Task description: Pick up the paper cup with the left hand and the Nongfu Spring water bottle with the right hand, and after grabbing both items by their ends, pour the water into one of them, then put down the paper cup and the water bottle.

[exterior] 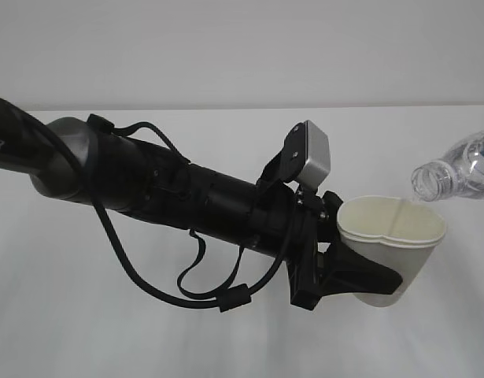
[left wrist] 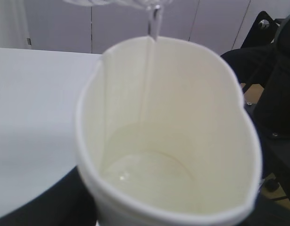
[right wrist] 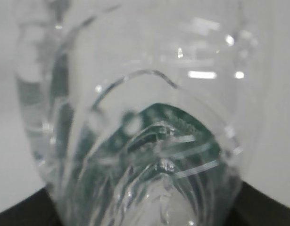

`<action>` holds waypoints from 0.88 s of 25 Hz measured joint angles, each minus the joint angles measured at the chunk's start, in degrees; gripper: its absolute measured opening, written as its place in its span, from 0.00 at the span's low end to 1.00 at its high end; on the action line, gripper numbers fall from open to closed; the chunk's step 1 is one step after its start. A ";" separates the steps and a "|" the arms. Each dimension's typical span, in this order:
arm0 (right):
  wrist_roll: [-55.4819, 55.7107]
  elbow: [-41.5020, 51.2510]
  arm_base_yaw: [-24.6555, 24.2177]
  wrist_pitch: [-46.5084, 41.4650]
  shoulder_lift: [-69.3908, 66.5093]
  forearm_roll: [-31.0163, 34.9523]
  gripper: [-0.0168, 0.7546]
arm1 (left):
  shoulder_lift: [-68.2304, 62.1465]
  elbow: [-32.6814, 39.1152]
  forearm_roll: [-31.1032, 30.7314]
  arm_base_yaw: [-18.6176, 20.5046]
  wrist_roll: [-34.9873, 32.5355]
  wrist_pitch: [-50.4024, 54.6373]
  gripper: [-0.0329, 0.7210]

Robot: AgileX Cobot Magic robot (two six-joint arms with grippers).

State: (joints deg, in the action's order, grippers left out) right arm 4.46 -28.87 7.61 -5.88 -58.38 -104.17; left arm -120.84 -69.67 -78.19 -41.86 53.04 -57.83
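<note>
My left gripper (exterior: 366,277) is shut on the paper cup (exterior: 399,236), held upright above the table, its rim squeezed out of round. The left wrist view looks into the cup (left wrist: 182,94); a shallow pool of water (left wrist: 149,174) lies in the bottom. The Nongfu Spring water bottle (exterior: 458,169) enters from the upper right, tilted with its open mouth just over the cup's far rim. A thin stream of water (left wrist: 153,28) runs from it down the inner wall. The ribbed bottle (right wrist: 145,117) fills the right wrist view, with dark fingers (right wrist: 267,205) at both lower corners; my right gripper is shut on it.
The white table (exterior: 147,331) lies under both arms, with a pale wall behind. The left arm (exterior: 186,197) and its looping cables cross the middle of the exterior view. Dark chairs or equipment (left wrist: 277,94) stand beyond the table's edge in the left wrist view.
</note>
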 joint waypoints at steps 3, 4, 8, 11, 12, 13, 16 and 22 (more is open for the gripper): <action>0.00 0.00 0.00 0.00 0.00 0.00 0.58 | 0.00 0.00 -0.05 0.00 0.09 0.00 0.59; 0.00 0.00 0.00 0.00 0.00 0.00 0.58 | 0.00 0.00 -0.05 0.00 0.09 0.00 0.59; 0.00 0.00 0.00 0.00 0.00 0.00 0.58 | 0.00 0.00 -0.05 0.00 0.09 0.00 0.59; 0.00 0.00 0.00 0.00 0.00 0.00 0.58 | 0.00 0.00 -0.05 0.00 0.13 0.00 0.59; 0.00 0.00 0.00 -0.09 0.00 0.00 0.58 | 0.00 0.00 -0.13 0.00 0.13 0.00 0.59; 0.00 0.00 0.00 -0.09 0.00 0.00 0.58 | 0.00 0.00 -0.13 0.00 0.13 0.00 0.59; 0.00 0.00 0.00 -0.09 0.00 0.00 0.58 | 0.00 0.00 -0.13 0.00 0.13 0.00 0.59; 0.02 0.00 0.00 -0.09 0.00 0.00 0.58 | 0.00 0.00 -0.27 0.00 0.22 0.00 0.59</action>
State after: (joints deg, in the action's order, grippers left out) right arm 4.49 -28.87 7.61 -5.97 -58.38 -104.17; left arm -120.84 -69.67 -78.46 -41.86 53.25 -57.83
